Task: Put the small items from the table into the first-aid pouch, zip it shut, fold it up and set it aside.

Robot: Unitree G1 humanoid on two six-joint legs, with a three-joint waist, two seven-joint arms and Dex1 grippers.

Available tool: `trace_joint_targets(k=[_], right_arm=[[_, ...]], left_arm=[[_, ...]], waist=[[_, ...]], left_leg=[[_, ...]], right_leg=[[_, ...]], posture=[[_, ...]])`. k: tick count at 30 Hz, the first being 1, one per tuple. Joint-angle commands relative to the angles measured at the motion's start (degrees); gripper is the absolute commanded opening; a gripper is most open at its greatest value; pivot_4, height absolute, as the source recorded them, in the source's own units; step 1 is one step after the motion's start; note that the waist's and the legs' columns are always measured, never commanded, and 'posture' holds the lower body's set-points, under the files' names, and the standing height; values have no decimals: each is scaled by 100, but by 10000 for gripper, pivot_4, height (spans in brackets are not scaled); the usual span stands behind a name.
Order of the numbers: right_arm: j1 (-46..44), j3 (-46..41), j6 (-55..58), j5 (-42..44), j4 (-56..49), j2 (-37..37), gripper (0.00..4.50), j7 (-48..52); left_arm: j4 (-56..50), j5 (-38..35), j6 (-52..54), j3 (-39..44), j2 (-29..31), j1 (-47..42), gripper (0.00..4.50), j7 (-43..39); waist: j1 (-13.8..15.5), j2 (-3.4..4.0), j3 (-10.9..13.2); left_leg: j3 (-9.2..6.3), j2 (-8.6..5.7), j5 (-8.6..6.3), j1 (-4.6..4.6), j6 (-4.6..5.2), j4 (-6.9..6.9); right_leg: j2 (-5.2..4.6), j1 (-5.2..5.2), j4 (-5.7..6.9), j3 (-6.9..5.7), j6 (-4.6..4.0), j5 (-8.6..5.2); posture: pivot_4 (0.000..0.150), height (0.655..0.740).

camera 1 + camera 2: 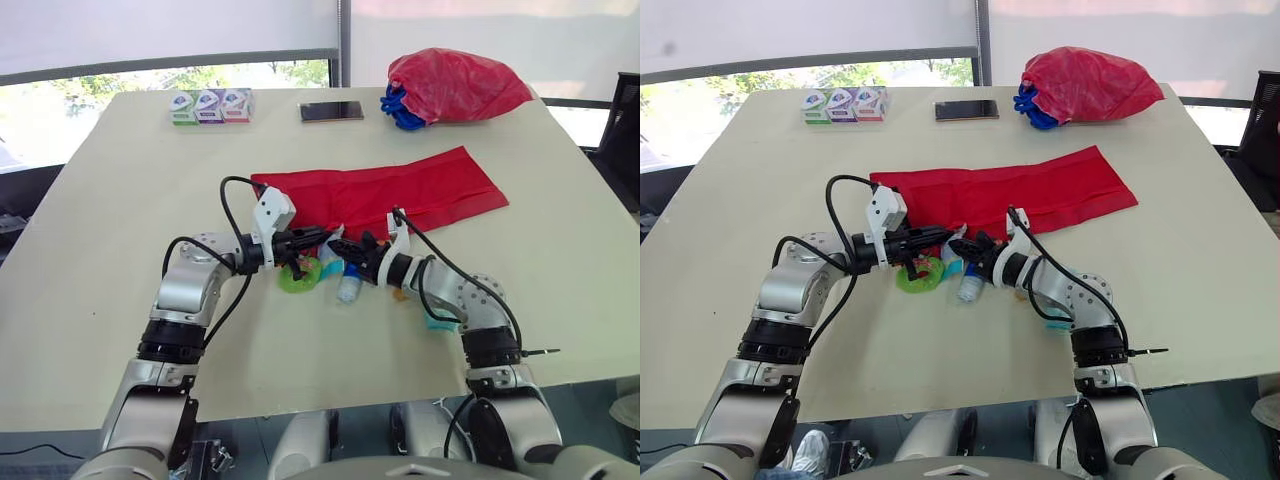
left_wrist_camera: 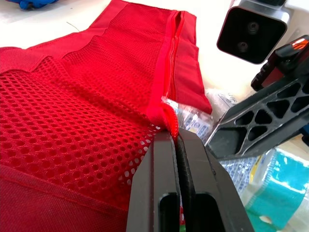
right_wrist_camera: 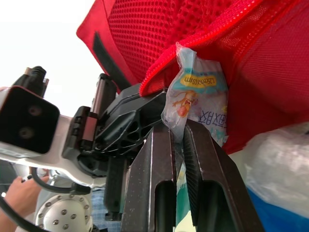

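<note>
While L gripper [image 2: 176, 138] pinches red mesh pouch [image 2: 72, 111] lip | R gripper [image 3: 179, 128] clamps clear plastic sachet [image 3: 198, 94] | likely limp, slippery; grip edge.

Bright daylight comes from the wide windows [image 1: 100, 95] behind the pale matte tabletop [image 1: 110, 330], upper panes covered by pale blinds. Shadows on the tabletop are soft and faint. In the wrist views the background washes out white above the red mesh fabric pouch [image 2: 72, 121], and there is slight sheen on the clear printed plastic sachet [image 3: 195, 92].
</note>
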Motion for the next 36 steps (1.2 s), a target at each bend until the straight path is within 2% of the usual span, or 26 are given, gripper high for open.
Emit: trace_joint_targets(k=[1,6,13,21,36], right_arm=[[-278,-288,-226,-415,353,123,0,-38],[-373,-405,-267,-960,508,38,0,27],[-224,-131,93,-1541,67,-155,0,274],[-309,213,404,-2281,-330,-313,0,404],[-550,523,479,-3455,-287,-441,0,576]], left_arm=[[-439,-178,18,22,-24,138,932,-42],[-222,-21,-91,57,25,339,932,74],[331,-26,-235,239,67,305,932,105],[837,55,-491,167,109,157,932,-125],[1223,193,-745,30,46,-18,932,-389]], waist=[[-14,0,-1],[-16,2,-17],[-8,4,-22],[-11,4,-22],[-8,15,-48]], left_leg=[[0,0,0,0,0,0],[2,0,0,5,-1,-1],[3,-1,0,6,-1,-1],[3,-1,0,6,-1,-1],[2,-2,0,6,-1,-1]], right_leg=[[0,0,0,0,0,0],[0,0,5,3,0,0],[-2,1,7,3,0,0],[-4,1,6,3,0,0],[-6,1,7,2,0,0]], posture=[[1500,7400],[1500,7400],[1500,7400],[1500,7400],[1500,7400]])
